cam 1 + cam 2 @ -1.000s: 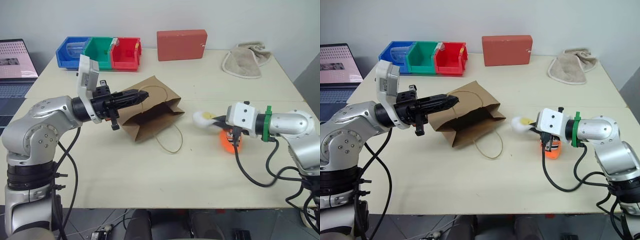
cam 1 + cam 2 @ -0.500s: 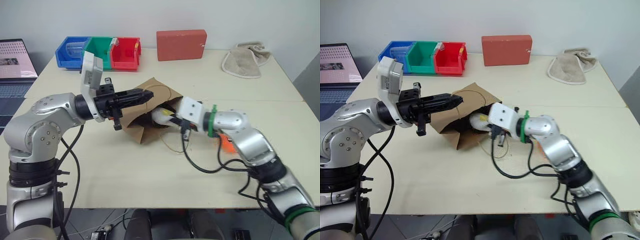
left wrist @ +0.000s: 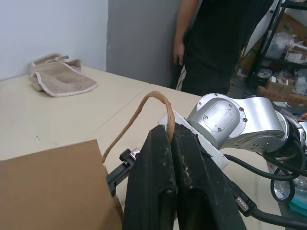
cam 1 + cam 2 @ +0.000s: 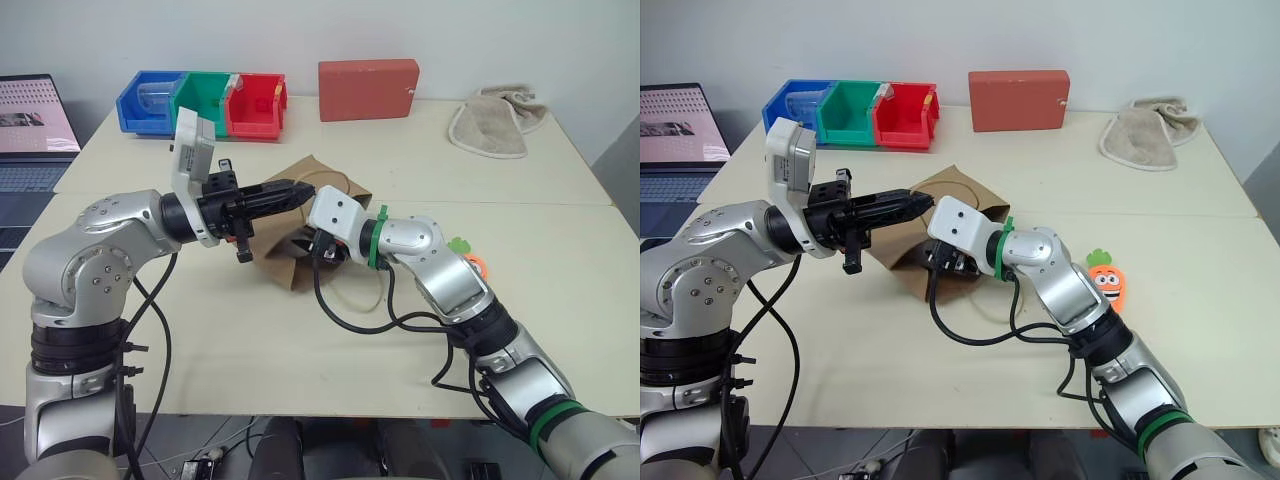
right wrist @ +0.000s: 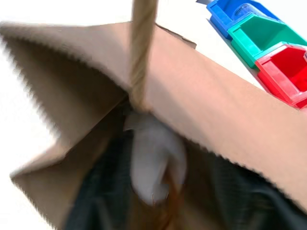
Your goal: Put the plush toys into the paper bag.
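I see my left gripper [image 4: 300,187] clamped on the paper bag's [image 4: 290,262] cord handle [image 3: 139,108], my right gripper [image 4: 940,262] inside its mouth, fingers hidden, beside the white egg toy [image 5: 153,167], the carrot toy [image 4: 1105,280] on the cream surface [image 4: 400,170], bins [image 4: 200,100] behind.

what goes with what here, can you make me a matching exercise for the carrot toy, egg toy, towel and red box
1 carrot toy
2 egg toy
3 towel
4 red box

a inside the paper bag
b far edge of the table, beside the coloured bins
c on the table beside the right arm
d far right corner of the table

Pairs: 1-c, 2-a, 3-d, 4-b
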